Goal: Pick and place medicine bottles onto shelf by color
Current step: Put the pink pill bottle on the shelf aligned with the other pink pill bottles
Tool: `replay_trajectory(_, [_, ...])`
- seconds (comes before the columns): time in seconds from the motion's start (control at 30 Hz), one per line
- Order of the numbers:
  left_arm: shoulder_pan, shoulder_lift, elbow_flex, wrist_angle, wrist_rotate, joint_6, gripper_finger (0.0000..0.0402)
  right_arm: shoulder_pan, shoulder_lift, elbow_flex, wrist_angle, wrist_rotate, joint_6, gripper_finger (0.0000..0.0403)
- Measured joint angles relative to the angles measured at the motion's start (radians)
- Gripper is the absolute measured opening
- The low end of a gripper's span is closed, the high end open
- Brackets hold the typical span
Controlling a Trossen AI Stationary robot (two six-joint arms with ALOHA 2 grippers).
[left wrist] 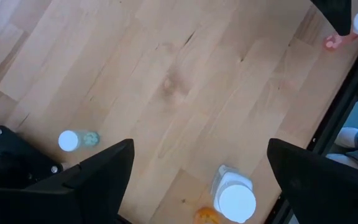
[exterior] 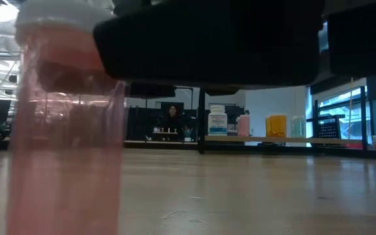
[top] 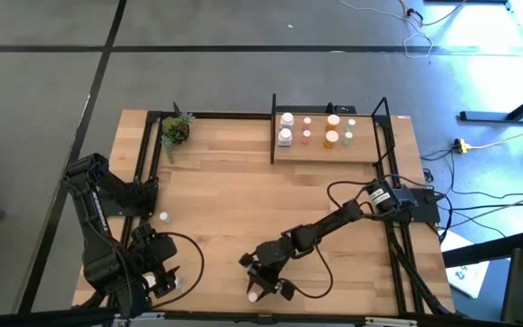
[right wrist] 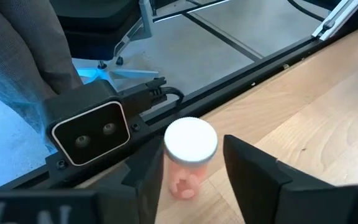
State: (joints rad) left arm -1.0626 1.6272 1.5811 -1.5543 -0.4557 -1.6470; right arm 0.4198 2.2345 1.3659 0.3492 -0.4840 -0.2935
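- The left tool [top: 157, 272] is raised over the tabletop's [top: 234, 209] near-left corner, its fingers spread wide and holding nothing. A white-capped bottle [left wrist: 235, 198] and an orange one [left wrist: 205, 216] stand right under it, so a careless descent could knock either over.
- A pale green bottle [top: 163, 217] stands alone near the left arm. Any sweep of that arm's elbow might roll it off the near edge.
- The right tool [top: 266, 283] is down at the near edge, middle of the tabletop, with its fingers on either side of the pink bottle [right wrist: 189, 155]. They look apart, not yet squeezing. The bottle is close to the black frame rail and the low camera. If one finger touches first, the bottle may tip or skid toward the edge.
- A grip high on the white cap risks the bottle swinging or slipping out on the long carry.
- The shelf [top: 325, 150] at the far right already holds bottles [top: 332, 129] grouped by colour. The pink ones [top: 306, 129] stand between the white and orange, so a crowded placement could topple neighbours or land in the wrong group.
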Motion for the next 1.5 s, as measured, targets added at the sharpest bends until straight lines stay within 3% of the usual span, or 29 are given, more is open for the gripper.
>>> replay_trajectory(0.27, [0.0,0.0,0.0,0.0,0.0,0.0,0.0363,0.0,0.0,0.0,0.0,-0.007,0.0,0.0134])
replay_trajectory(0.57, [0.0,0.0,0.0,0.0,0.0,0.0,0.0363,-0.003,-0.001,0.0,0.0,-0.007,0.005,0.0132])
replay_trajectory(0.9, [0.0,0.0,0.0,0.0,0.0,0.0,0.0363,-0.052,-0.007,0.041,-0.01,-0.022,0.135,0.0132])
replay_trajectory(1.5, [0.0,0.0,0.0,0.002,0.0,0.037,0.0363,-0.13,-0.231,0.063,-0.285,0.024,0.14,0.0132])
